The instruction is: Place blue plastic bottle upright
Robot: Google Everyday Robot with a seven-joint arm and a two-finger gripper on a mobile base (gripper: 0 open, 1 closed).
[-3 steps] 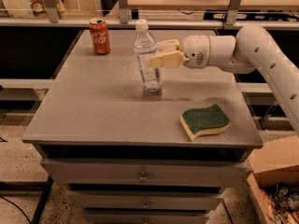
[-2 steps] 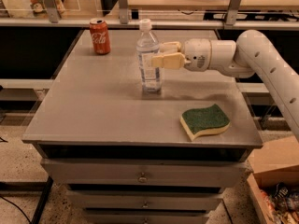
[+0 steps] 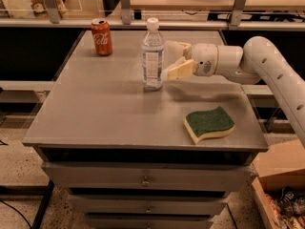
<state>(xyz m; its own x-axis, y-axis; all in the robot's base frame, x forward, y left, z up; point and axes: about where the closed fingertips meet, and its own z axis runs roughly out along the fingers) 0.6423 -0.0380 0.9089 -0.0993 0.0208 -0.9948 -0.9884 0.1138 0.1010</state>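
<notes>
On a grey table (image 3: 95, 109) we see the blue plastic bottle (image 3: 152, 56) standing upright, our gripper (image 3: 173, 59) spread open just to its right.

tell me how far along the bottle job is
Done: the blue plastic bottle stands upright on the table, cap on top, base flat.
In hand: nothing is gripped. The gripper sits just to the right of the bottle at mid-height, its fingers spread and not clamped on the bottle.
Left: probably only backing the arm away without nudging the bottle.
</notes>
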